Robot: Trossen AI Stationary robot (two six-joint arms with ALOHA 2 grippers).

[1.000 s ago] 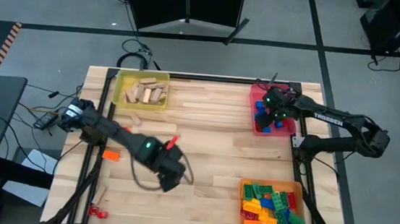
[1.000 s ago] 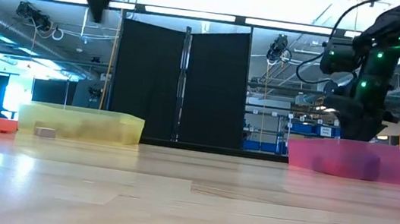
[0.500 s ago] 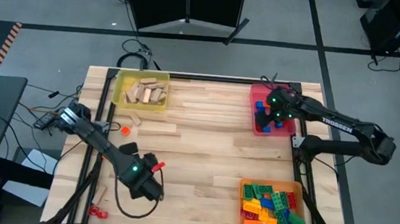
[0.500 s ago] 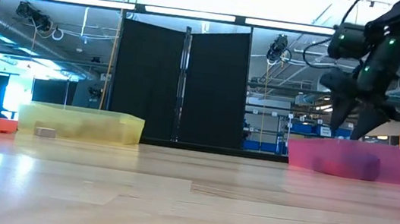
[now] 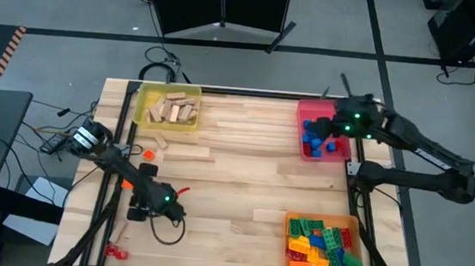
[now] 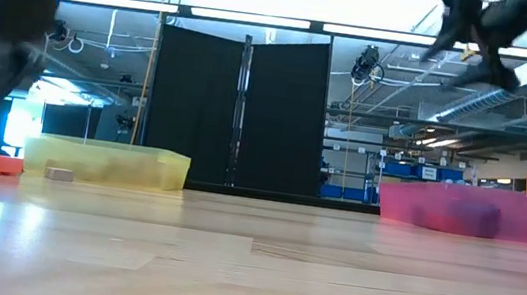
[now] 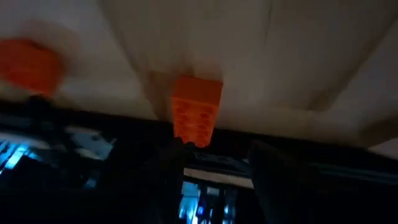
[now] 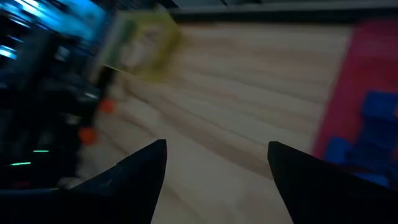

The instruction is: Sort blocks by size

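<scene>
The left gripper (image 5: 138, 204), fingers unclear, hovers by an orange brick (image 7: 196, 111). It looks light, hard and slippery; pinch its flat sides. The right gripper (image 8: 216, 163) is open.

Overhead view is showing even, bright light on the desk (image 5: 244, 151), with soft shadows. Low view is facing glaring ceiling strips (image 6: 249, 18); a dark blurred mass is filling its left edge. Both wrist views are dim and motion-blurred; an orange brick (image 7: 196, 111) is reading soft, the red tray (image 8: 367, 93) smeared.
</scene>
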